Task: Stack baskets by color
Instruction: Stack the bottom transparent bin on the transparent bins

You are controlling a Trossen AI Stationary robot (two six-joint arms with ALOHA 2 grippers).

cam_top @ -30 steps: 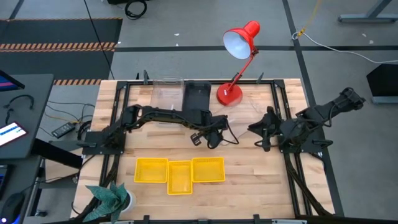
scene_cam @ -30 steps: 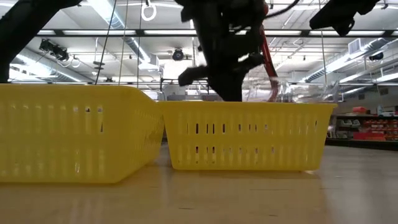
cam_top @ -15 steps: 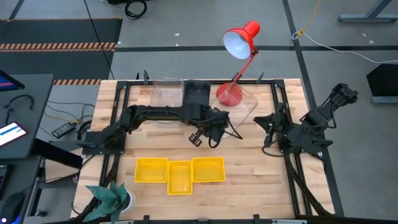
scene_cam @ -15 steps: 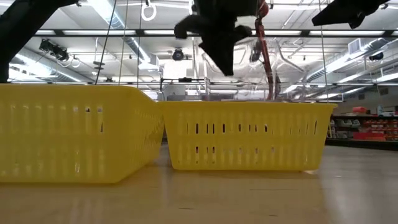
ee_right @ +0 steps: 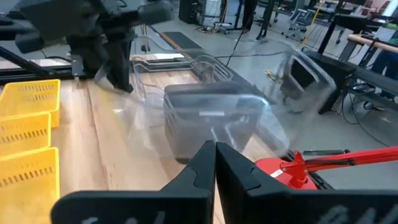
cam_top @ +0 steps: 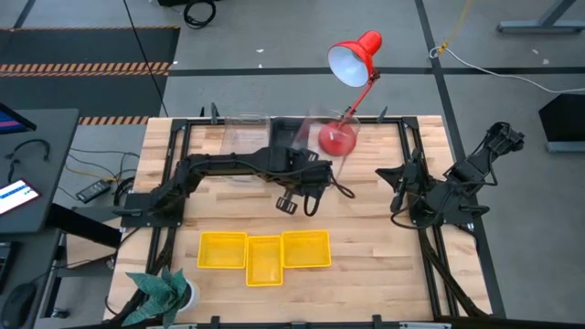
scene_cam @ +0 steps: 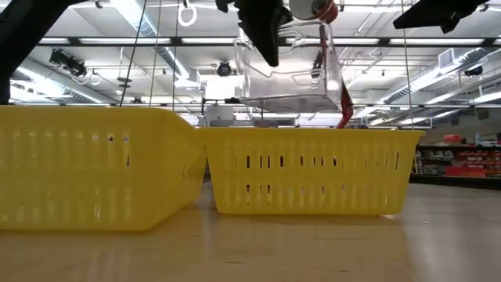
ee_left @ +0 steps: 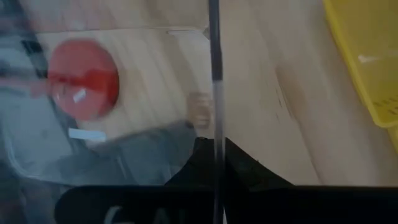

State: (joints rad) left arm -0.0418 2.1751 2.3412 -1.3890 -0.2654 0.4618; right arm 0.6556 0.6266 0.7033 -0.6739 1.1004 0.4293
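Three yellow baskets [cam_top: 265,253] sit side by side near the table's front edge. A clear basket [cam_top: 245,133] and a dark grey basket [cam_top: 285,137] rest at the back. My left gripper [cam_top: 317,170] is shut on another clear basket [scene_cam: 290,72], which hangs in the air above the table's middle, in front of the red lamp's base. My right gripper [ee_right: 216,152] is shut on nothing and stays at the table's right side [cam_top: 394,188], apart from the baskets. My left gripper pinches one side wall of the clear basket at its rim [ee_left: 214,118], one finger inside and one outside. The fingers [ee_left: 202,158] come from above, slanting down. The basket hangs clear of the table, its bottom [scene_cam: 286,100] nearly level, higher than the yellow baskets.
A red desk lamp [cam_top: 347,68] stands at the back with its base [cam_top: 336,139] on the table. A dark frame [cam_top: 411,146] runs along the table's edges. A green plant [cam_top: 163,291] sits at the front left corner. Bare wood lies between the yellow baskets and the arms.
My left gripper has risen and gone toward the far edge, rolling its wrist. The clear basket has come up off the table, tipped for a moment, then swung toward the back near the lamp's base. My right gripper has drawn back toward the table's right edge.
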